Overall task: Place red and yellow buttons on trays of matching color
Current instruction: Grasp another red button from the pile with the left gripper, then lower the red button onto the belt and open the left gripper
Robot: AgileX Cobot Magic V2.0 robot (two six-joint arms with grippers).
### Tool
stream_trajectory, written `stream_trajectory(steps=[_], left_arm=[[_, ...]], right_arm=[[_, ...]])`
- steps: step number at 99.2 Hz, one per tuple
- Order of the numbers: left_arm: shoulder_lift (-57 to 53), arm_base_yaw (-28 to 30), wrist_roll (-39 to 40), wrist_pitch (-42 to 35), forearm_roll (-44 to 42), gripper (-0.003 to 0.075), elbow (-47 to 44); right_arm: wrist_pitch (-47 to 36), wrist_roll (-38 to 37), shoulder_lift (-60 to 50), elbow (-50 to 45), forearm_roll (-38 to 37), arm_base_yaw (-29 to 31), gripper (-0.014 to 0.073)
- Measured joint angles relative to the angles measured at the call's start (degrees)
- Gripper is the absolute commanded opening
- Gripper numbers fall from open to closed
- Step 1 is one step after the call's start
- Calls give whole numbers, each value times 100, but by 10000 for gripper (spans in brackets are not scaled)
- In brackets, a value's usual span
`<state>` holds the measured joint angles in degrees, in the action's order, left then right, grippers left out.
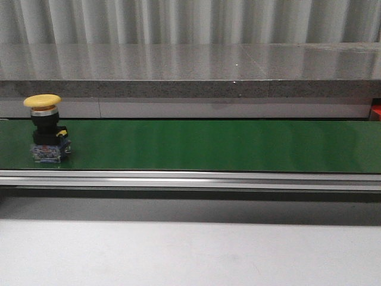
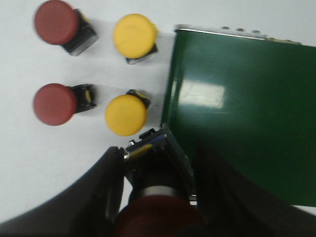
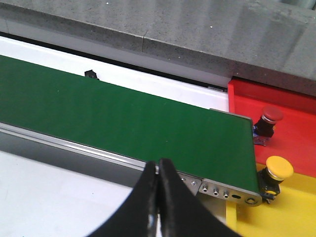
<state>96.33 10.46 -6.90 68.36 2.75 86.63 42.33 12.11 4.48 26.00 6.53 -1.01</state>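
In the left wrist view my left gripper (image 2: 157, 158) is shut on a red button (image 2: 158, 217), its dark fingers flanking the black body and blue base, just over the near end of the green belt (image 2: 237, 108). Below it on the white table stand two red buttons (image 2: 56, 21) (image 2: 54, 103) and two yellow buttons (image 2: 135, 35) (image 2: 126, 114). Another yellow button (image 1: 44, 128) stands upright on the belt's left end in the front view. My right gripper (image 3: 158, 165) is shut and holds nothing, hanging before the belt's other end. A red button (image 3: 269, 121) sits on the red tray (image 3: 291, 98), and a yellow button (image 3: 276, 170) on the yellow tray (image 3: 296, 207).
The green conveyor belt (image 1: 208, 146) runs across the table with a silver rail (image 1: 190, 179) along its front. A grey stone ledge (image 1: 190, 71) stands behind it. White tabletop (image 1: 190, 250) lies in front. Neither arm shows in the front view.
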Motion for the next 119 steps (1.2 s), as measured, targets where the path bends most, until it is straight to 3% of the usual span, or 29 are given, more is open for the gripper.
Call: stream_trajectory(steps=[35,44,57,66,72,88,98,108,109,119], left_arm=[[652,-743,-23,15,-127,104,0],[707,-772,-23,15,-115,209,0],[747,-772,-41,-35,-115,443,14],[758,-772,-41,-87,-87,538,57],[758,-772,-41,-187,-15,554,73],[490,-841,-136,-579,220,520,73],[68,-1004,-149,-970,249,447,60],[-440,-1229,-149,-1316,276,299,-80],[-2712,-1940,-154,-2409,541,-6,-2259],[-3290,-1952,-154,-2635,622,-6,-2859]], right_arm=[[0,0,0,0,0,0,-67],[0,0,0,0,0,0,-67],[0,0,0,0,0,0,-67],[0,0,0,0,0,0,-67],[0,0,0,0,0,0,-67],[0,0,0,0,0,0,-67],[0,0,0,0,0,0,-67],[0,0,0,0,0,0,-67],[0,0,0,0,0,0,-67],[0,0,0,0,0,0,-67]])
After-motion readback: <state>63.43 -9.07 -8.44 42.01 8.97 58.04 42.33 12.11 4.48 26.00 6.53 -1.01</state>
